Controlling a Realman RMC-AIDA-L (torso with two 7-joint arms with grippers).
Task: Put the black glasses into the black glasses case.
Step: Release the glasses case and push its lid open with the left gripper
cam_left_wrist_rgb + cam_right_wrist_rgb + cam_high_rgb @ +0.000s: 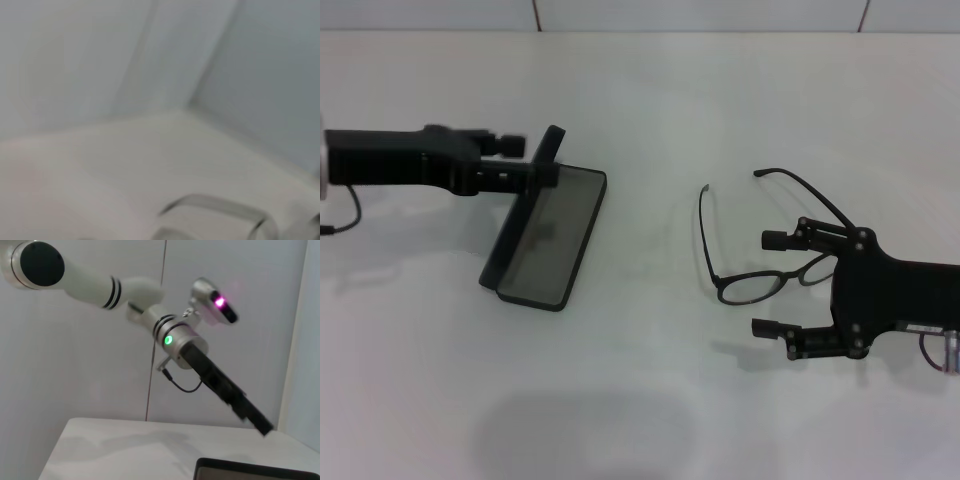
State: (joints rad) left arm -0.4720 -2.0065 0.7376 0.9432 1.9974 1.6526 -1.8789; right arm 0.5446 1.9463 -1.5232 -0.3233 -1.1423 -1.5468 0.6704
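Right claw is spread wide, fingers well above the black glasses, not touching them; they lie on the white bench with temple arms unfolded. Left claw sits at the raised lid of the black glasses case, open, well apart from the glasses; its fingers — can't tell.
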